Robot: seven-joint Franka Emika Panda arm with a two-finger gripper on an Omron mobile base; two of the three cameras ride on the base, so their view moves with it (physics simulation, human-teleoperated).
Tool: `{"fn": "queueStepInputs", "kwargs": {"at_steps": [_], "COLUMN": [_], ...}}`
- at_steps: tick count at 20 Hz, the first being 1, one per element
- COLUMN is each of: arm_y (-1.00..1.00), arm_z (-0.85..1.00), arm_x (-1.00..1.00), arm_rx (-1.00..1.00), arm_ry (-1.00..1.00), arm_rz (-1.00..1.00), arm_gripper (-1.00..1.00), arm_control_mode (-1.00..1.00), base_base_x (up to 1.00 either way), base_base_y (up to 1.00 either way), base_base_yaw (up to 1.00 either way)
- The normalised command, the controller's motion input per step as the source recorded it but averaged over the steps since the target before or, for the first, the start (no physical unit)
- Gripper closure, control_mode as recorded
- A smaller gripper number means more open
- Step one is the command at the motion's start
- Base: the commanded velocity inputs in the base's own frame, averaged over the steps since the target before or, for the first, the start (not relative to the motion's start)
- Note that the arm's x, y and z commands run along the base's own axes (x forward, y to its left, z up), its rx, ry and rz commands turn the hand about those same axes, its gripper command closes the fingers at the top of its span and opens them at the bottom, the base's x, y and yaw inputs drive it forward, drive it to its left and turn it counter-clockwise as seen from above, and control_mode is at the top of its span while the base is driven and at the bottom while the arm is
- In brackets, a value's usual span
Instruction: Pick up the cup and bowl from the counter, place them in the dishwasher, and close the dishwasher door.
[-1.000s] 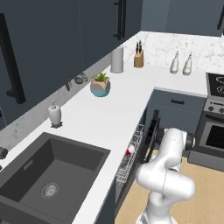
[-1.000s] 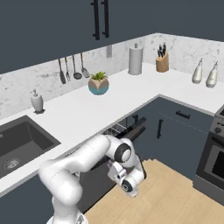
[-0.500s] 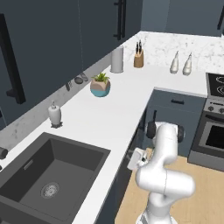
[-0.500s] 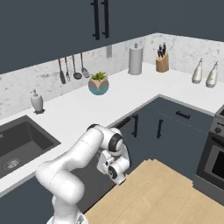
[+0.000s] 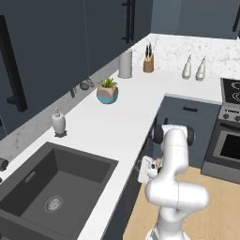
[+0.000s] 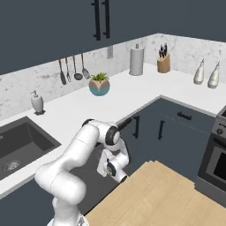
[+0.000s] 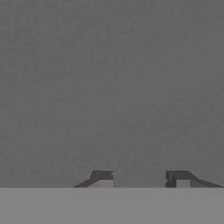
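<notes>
My gripper [image 5: 141, 170] [image 6: 107, 168] hangs low, just under the edge of the white marbled counter [image 5: 117, 123] [image 6: 120, 98]. It faces the dishwasher door [image 6: 96, 189] at close range. That flat dark grey panel [image 7: 112, 87] stands upright or nearly so, in line with the cabinet fronts. In the hand view the two dark fingertips [image 7: 102, 176] stand apart with nothing between them, so the gripper is open. I cannot tell whether they touch the panel. The cup, the bowl and the inside of the dishwasher are hidden.
On the counter stand a teal plant pot [image 5: 107, 92], a white soap dispenser [image 5: 58, 123], a paper towel roll [image 5: 125, 64], a knife block [image 5: 148, 61] and two bottles [image 5: 187, 68]. The dark sink [image 5: 54, 187] lies left, the oven [image 5: 230, 146] right, wooden floor [image 6: 163, 194] below.
The dishwasher door has swung up from open to about level with the cabinets, hiding the wire rack and the red cup. My hand has followed it in toward the counter edge.
</notes>
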Motion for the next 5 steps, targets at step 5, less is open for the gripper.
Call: {"fn": "queueStepInputs", "kwargs": {"at_steps": [5], "arm_y": [0.82], "arm_z": [0.00], "arm_x": [0.24], "arm_rx": [-0.07], "arm_ry": [0.13], "arm_rz": [-0.01], "arm_gripper": [-1.00], "arm_control_mode": [-1.00], "base_base_x": [0.00], "base_base_y": [0.00], "base_base_yaw": [0.00]}}
